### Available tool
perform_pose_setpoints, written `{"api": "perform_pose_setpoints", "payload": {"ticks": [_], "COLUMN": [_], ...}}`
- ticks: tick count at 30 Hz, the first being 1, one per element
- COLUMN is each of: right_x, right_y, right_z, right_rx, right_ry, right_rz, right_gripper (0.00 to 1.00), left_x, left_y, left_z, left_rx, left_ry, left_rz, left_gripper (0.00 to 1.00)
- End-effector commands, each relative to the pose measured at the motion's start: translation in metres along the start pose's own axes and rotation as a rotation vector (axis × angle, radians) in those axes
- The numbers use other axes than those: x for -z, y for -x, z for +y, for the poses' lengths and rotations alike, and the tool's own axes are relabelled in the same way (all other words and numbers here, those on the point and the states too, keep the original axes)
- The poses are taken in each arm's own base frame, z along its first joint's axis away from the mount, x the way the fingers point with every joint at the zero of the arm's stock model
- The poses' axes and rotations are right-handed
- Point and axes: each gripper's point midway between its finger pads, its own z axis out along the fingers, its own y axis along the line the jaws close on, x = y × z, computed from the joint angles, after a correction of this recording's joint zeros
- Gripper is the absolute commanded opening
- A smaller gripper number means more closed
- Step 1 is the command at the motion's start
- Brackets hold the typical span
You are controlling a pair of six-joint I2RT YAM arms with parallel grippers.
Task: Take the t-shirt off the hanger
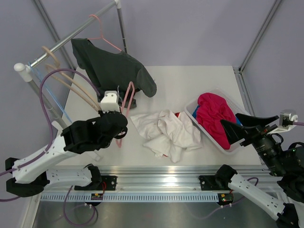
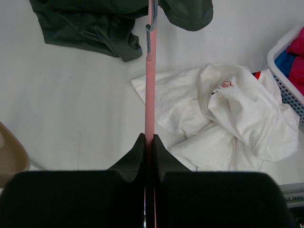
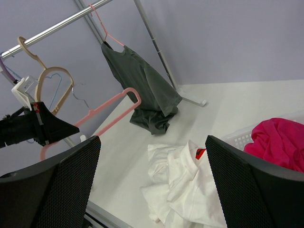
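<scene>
1. The bench (image 1: 190, 80) is a plain white top, with pale lilac walls behind it.
2. A metal rail (image 1: 76, 33) crosses the 10 to 11 o'clock corner of the top view. Beige wooden hangers (image 1: 71, 83) hang from it, and so does a dark grey t-shirt (image 1: 114, 66) whose hem rests on the bench.
3. At 3 o'clock stands a white basket (image 1: 189, 110) holding a magenta cloth (image 1: 213, 114).
4. The t-shirt (image 1: 171, 133) lies crumpled near the middle of the bench, a little toward 5 o'clock, off the hanger (image 1: 129, 92). It is white and deeply creased, with folds piled on each other. Only scraps of red print show among the folds.
5. The hanger is salmon pink and sits at 9 o'clock of the t-shirt, apart from it.
6. The left pincer (image 2: 148, 140) is pressed together on the hanger's bar, which runs edge-on toward 12 o'clock in its wrist view.
7. The right pincer (image 3: 152, 140) is spread wide with nothing between its fingers, and it is at the 3 o'clock side by the basket.
</scene>
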Motion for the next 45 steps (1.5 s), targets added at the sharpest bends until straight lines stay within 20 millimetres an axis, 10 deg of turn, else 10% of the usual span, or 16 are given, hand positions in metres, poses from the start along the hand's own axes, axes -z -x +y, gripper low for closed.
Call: {"api": "perform_pose_setpoints", "payload": {"ticks": [1,16,27,45], "right_x": [0.007,-0.026,-0.039,-0.006], "right_y": [0.0,-0.033,-0.043,-0.033], "right_z": [-0.001,-0.009,-0.011,0.009], "right_rx": [-0.01,0.098,0.148,0.053], "right_ry": [0.003,-0.041,-0.044,0.124], "right_rz": [0.001,0.079,0.09,-0.011], "right_gripper": [0.99,0.99,0.99,1.0], "left_x": [0.009,-0.041,-0.045,-0.039], "left_y": [0.04,0.102,0.136,0.192], "left_z": [-0.004,-0.009,0.036,0.086], "left_rx": [0.14,0.171,0.26,0.298], "left_ry": [0.014,0.403,0.569,0.648], "left_rz": [-0.105,-0.229,-0.332,-0.413], "left_gripper": [0.0,0.0,0.0,0.0]}}
